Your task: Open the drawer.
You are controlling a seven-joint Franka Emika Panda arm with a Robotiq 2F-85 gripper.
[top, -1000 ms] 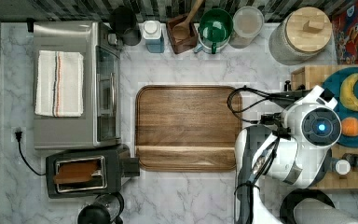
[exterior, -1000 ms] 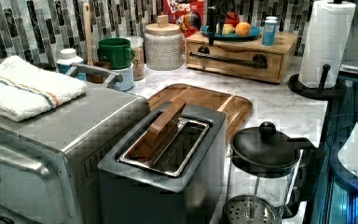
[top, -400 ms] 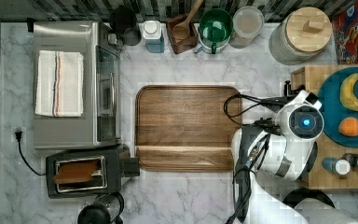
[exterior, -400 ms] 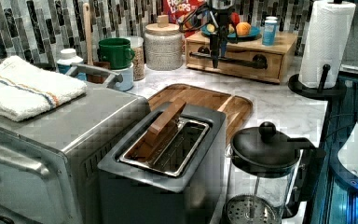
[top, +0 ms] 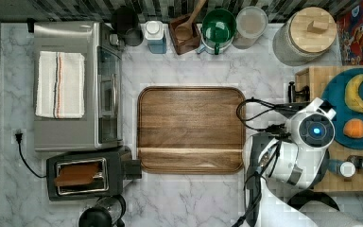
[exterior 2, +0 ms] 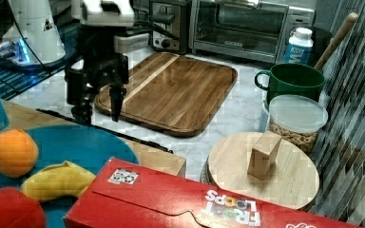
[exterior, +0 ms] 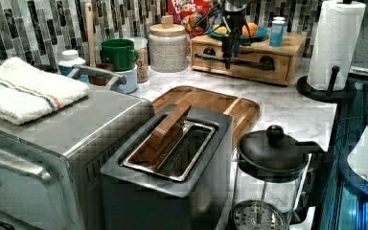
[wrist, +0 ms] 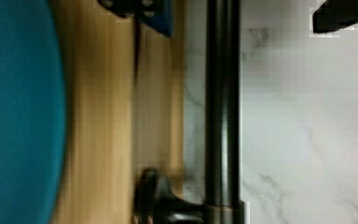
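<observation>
Drawer (exterior: 242, 60) shut as before, gripper (exterior 2: 100, 102) now lower, spread wide astride its handle (wrist: 222, 107).

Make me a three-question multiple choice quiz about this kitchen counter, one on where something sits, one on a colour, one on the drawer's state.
1. Where does the orange lie?
A on the blue plate
B on the cutting board
C in the toaster

2. What colour is the mug?
A red
B green
C white

3. How is the drawer?
A pulled out
B removed
C shut

Answers:
1 A, it lies beside the banana on that plate.
2 B, the left view shows it green.
3 C, its front sits flush, with the gripper at the handle.
</observation>
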